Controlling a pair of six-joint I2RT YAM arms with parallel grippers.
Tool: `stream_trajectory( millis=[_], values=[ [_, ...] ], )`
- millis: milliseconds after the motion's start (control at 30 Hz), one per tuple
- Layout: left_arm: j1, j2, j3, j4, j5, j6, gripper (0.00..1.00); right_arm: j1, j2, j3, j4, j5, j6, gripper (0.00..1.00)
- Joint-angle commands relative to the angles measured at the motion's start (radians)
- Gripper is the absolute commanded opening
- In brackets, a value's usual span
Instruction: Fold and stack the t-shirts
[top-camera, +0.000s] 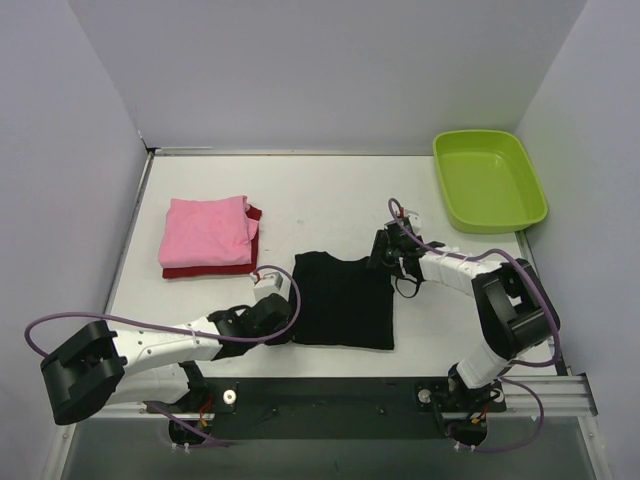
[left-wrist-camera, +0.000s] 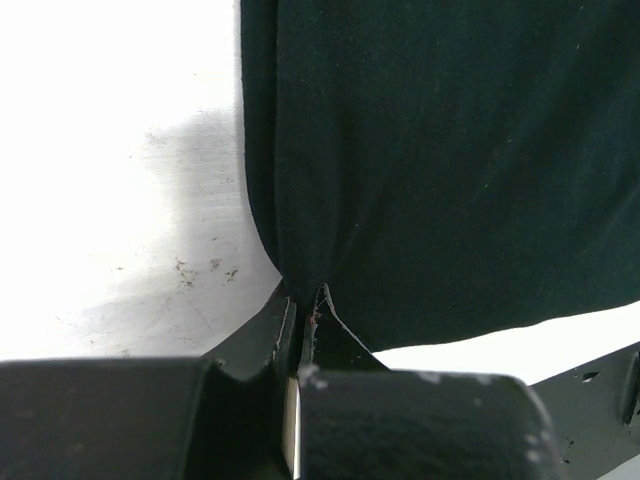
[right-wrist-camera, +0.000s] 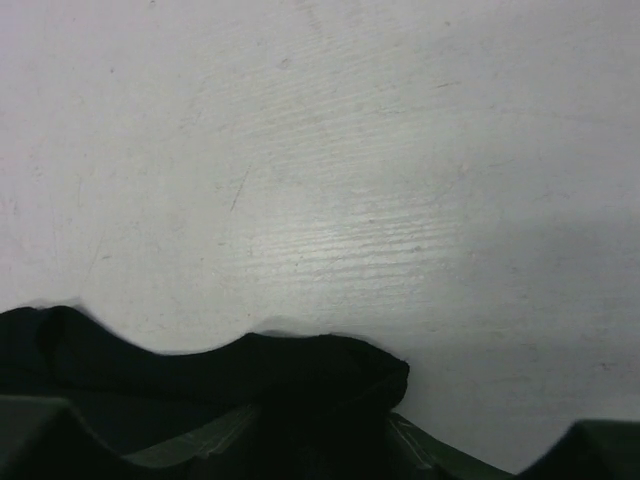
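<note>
Fingers (left-wrist-camera: 340, 335) of the left gripper (left-wrist-camera: 305, 300) were pressed together on a small pinch of hem at the near-left corner of the black shirt (top-camera: 345, 300), the cloth puckering into the grip. The shirt lay flat on the tabletop (top-camera: 320, 200), narrowed to a rough rectangle. Cloth this thin looked light and limp. It would likely sag, drag and crease wherever it went unsupported, so corners and hem edges seemed the best holds, 2 at once. At the black shirt's far-right corner sat the right gripper (top-camera: 385, 250). In its wrist view a bunched fold of black cloth covered the fingertips, so I could not tell whether they were closed on it. Left of the black shirt and slightly farther back, the pink shirt (top-camera: 205, 232) lay folded on the dark red shirt (top-camera: 215, 270), a stack of 2. Well beyond the black shirt's far-right corner stood the lime-green tub (top-camera: 490, 180).
</note>
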Motion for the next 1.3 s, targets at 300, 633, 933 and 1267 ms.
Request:
stream_trajectory(
  millis=[300,633,933,1267],
  values=[
    [-0.005,-0.024,-0.033,-0.004,-0.018,-0.033,0.0,0.079,0.021,-0.071,-0.054,-0.032,0.075,0.0],
    [0.004,-0.144,0.14,-0.218,-0.083,0.039,0.0,0.154,-0.093,0.061,-0.184,0.03,0.047,0.0],
    [0.035,-0.261,0.387,-0.434,-0.138,0.143,0.0,0.183,-0.107,0.367,-0.324,0.092,0.017,0.0],
    [0.268,-0.268,0.619,-0.569,-0.074,0.35,0.0,0.22,0.062,0.797,-0.418,0.085,0.016,0.0]
  ],
)
